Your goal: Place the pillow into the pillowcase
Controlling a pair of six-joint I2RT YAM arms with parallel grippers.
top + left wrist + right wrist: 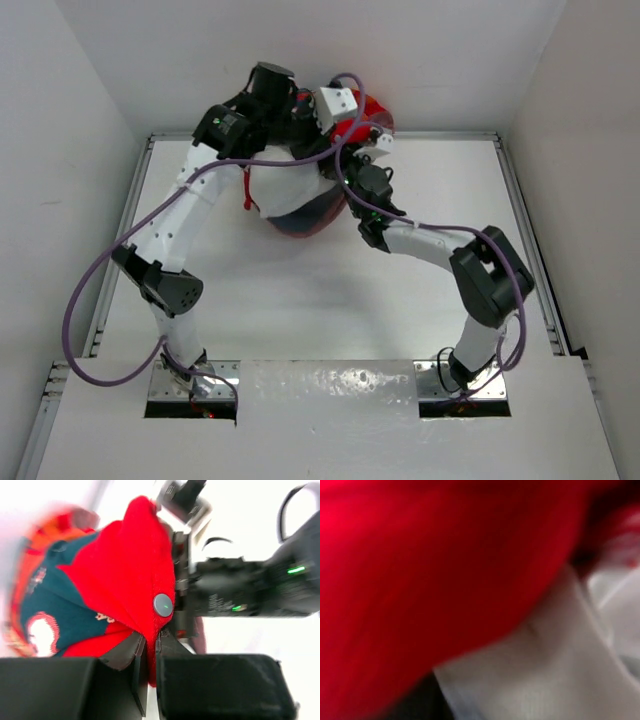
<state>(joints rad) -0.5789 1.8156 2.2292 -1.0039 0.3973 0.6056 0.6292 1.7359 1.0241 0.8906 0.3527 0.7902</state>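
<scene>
Red pillowcase [368, 118] bunches round the soft, light pillow [290, 188] above the bench [300, 300], beside the right fingers [358, 165], whose state I cannot tell. Left wrist: left fingers [125, 652] clamp its limp hem, a sound hold. Right wrist: only cloth, close.

The table [320, 300] I work over is plain white and matte. A thin metal rail runs along its left edge [118, 250], and another runs along its right edge [530, 250]. Bare white walls close it in – one at the back [300, 50], one on my left [60, 150], one on my right [590, 150]. Nearest me lies a white ledge [320, 450] with a glossy patch [330, 385] between two square cut-outs.
</scene>
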